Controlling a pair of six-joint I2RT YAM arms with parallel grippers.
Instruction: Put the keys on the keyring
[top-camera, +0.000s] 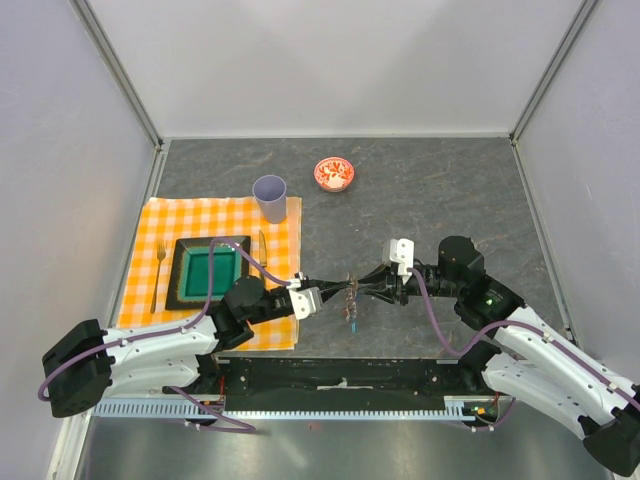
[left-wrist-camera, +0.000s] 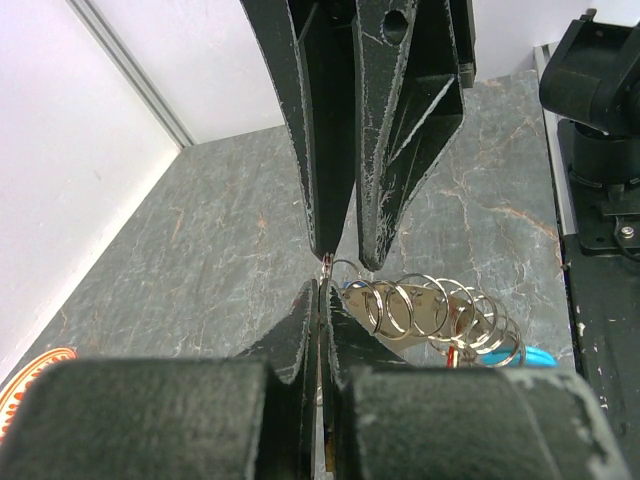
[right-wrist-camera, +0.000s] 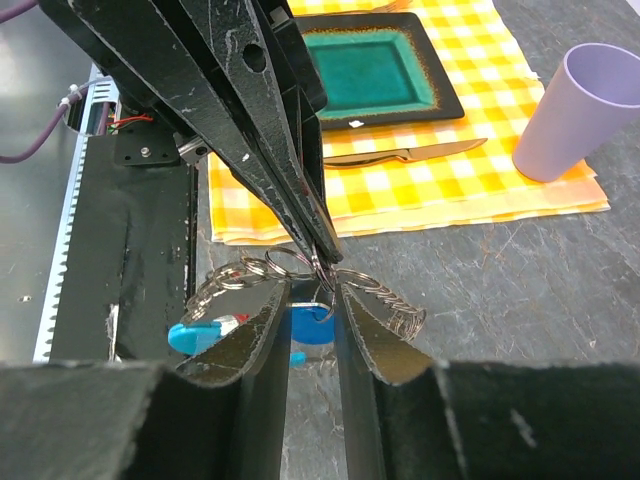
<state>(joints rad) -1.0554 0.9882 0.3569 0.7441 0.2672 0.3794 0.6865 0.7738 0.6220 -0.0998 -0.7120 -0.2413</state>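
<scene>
Above the front of the grey counter (top-camera: 450, 190), the two arms are meeting tip to tip, with the keyring (top-camera: 350, 297) hanging between them, clear of the surface. The left gripper (top-camera: 335, 293) is pressing its fingers together, pinching a thin wire loop of the keyring right at the tips. The right gripper (top-camera: 366, 290) is holding its fingers partly apart. One wire ring is sitting between their tips, but I cannot tell whether they are squeezing it. Several overlapping rings are bunching just beside the pinch, and the keys (right-wrist-camera: 392, 302) are dangling among them, one silver blade showing past the right fingers. The blue fob (left-wrist-camera: 535, 357) is hanging at the far end of the bunch.

Well away to the left, a yellow checked cloth (top-camera: 160, 225) is lying on the counter. It is carrying a square plate (top-camera: 178, 275) with a teal middle and dark rim, a fork (top-camera: 158, 270) on one side and a knife (right-wrist-camera: 400, 155) on the other. A lilac cup (top-camera: 270, 195) is standing upright at the cloth's far corner. A small red-and-white bowl (top-camera: 334, 173) is sitting on the bare counter beyond it, showing only its own pattern inside.
</scene>
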